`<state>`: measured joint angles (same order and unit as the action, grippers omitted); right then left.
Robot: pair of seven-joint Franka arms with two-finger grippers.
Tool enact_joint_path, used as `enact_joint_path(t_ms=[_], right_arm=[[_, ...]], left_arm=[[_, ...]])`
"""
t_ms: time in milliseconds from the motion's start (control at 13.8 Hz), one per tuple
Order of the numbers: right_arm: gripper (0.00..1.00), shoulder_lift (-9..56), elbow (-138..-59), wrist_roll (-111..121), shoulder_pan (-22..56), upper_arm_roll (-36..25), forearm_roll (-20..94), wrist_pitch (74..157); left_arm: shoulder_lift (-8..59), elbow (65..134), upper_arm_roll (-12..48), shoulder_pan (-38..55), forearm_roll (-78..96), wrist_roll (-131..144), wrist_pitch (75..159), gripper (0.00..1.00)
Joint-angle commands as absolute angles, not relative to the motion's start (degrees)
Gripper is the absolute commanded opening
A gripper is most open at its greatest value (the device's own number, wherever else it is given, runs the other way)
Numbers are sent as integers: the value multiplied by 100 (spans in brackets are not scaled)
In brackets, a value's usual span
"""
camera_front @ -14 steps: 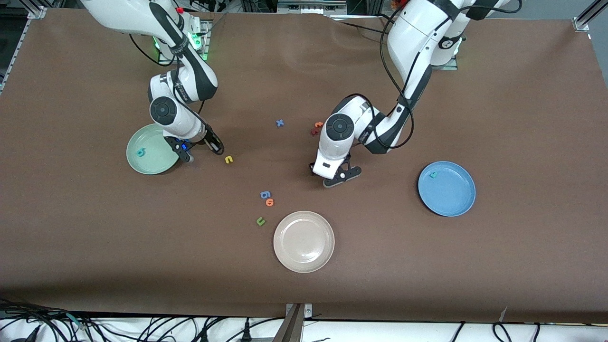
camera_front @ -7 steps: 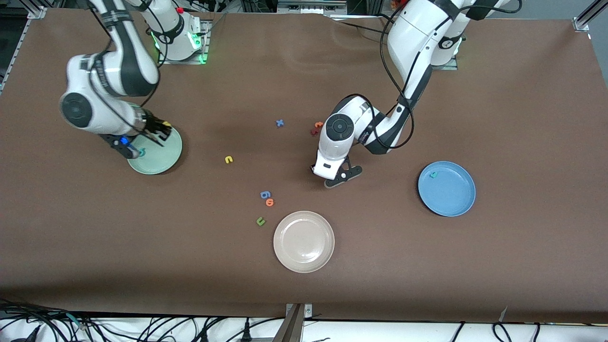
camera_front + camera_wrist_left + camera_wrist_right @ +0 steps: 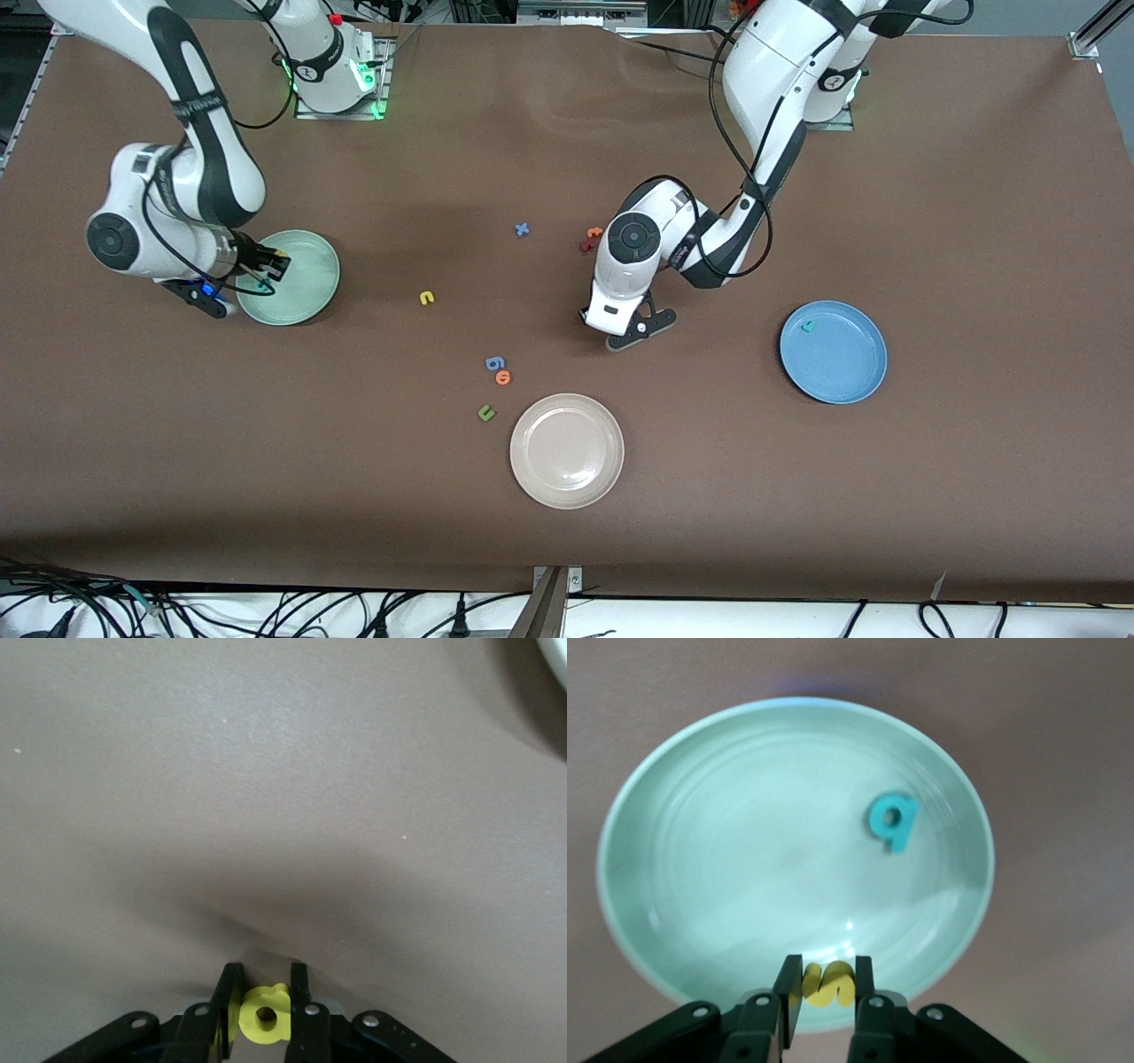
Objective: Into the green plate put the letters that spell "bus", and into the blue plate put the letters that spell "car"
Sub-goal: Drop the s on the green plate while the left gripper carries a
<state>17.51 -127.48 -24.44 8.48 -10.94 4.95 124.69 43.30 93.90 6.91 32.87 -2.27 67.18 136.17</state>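
Right hand [image 3: 824,985] grips yellow "s" [image 3: 827,983] over green plate [image 3: 700,859] holding teal "b" [image 3: 891,820]; left hand [image 3: 264,1010] grips yellow "a" [image 3: 263,1015] low over tabletop [image 3: 266,797].

- The right tool [image 3: 824,985], clamped on the yellow "s" [image 3: 826,982], swings from beside the yellow "u" [image 3: 427,298] to above the green plate [image 3: 310,288].
- The left tool [image 3: 264,1014] closes on the yellow "a" [image 3: 263,1014].

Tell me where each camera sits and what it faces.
Front view: high across the table, facing both arms, three plates and scattered letters.
Left wrist view: on the left arm, facing bare table; left end effector pinches a yellow "a".
Right wrist view: over the green plate; right end effector holds yellow "s".
Shared with front: green plate.
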Motion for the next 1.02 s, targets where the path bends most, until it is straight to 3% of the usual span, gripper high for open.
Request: enact_joint_path(t_ms=[0, 73, 145, 218, 291, 581, 944], right_arm=[[1, 1898, -12814, -2285, 870, -1116, 562, 12709], [12, 1907, -12814, -2285, 870, -1116, 562, 12709], [37, 1916, -12814, -2285, 870, -1116, 562, 12692], [71, 1899, -12814, -2285, 870, -1116, 562, 12674], [99, 1864, -12814, -2285, 870, -1116, 562, 12639], [99, 1338, -12683, -2478, 940, -1064, 580, 11833], [99, 1160, -11875, -4189, 958, -142, 580, 11101]], left_arm=[[4342, 8809, 650, 3182, -325, 6698, 12661, 16], [4333, 8667, 659, 3121, -316, 6567, 12317, 16], [4316, 8596, 668, 3094, -308, 6391, 12113, 16], [4315, 8526, 668, 3050, -316, 6207, 11963, 16], [4315, 8447, 668, 2971, -308, 5970, 11771, 16], [4228, 8035, 659, 2489, -334, 4188, 10506, 16], [4087, 7910, 650, 1619, -396, 2009, 9968, 16]])
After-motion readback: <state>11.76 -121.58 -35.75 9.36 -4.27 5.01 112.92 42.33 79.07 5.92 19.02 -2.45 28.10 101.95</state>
